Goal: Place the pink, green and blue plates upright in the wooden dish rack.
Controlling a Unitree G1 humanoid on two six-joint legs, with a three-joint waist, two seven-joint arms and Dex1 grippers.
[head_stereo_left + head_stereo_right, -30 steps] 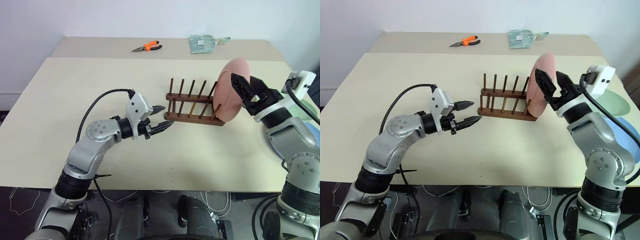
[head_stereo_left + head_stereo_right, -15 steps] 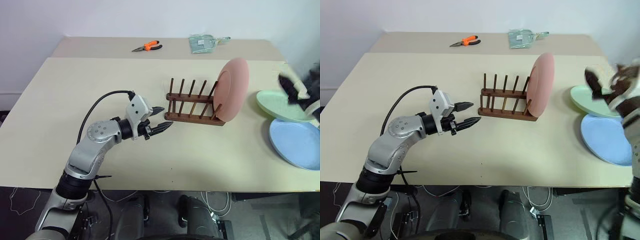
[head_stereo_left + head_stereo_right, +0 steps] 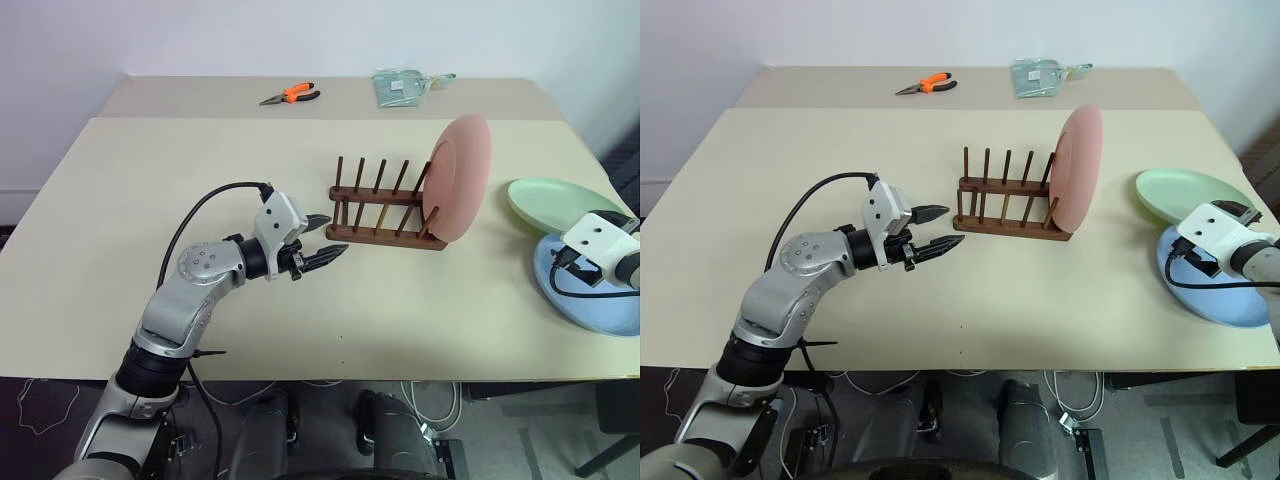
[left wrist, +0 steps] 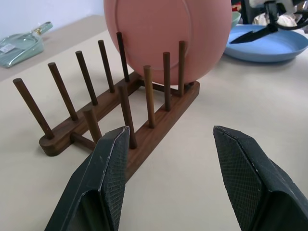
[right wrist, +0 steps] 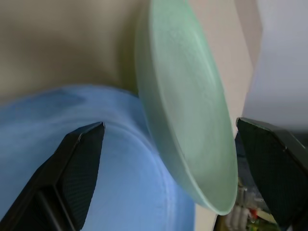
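A wide beige table (image 3: 200, 160) carries everything, and a second beige surface butts against its far edge. The largest item on it is the blue plate (image 3: 1210, 295), lying flat near the table's right edge with the green plate (image 3: 1185, 192) just behind it, its rim overlapping the blue one. The pink plate (image 3: 458, 178) stands upright on edge at the right end of the wooden dish rack (image 3: 385, 215), leaning slightly against the last pegs, while the other peg slots are empty. The rack sits near the middle of the table, its two rows of thin dark pegs running left to right. The left gripper (image 3: 322, 238) hangs just above the table a little to the left of the rack's near end, pointing level toward it, its two black fingers (image 4: 111, 166) spread apart with nothing between them; the left wrist view looks along them at the rack and the pink plate beyond. The right gripper (image 5: 171, 159) is over the blue plate beside the green plate's rim, its fingers wide apart and grasping nothing. On the far surface lie orange-handled pliers (image 3: 292, 95) and a pale green clear packet (image 3: 402, 86), well apart from the rack.
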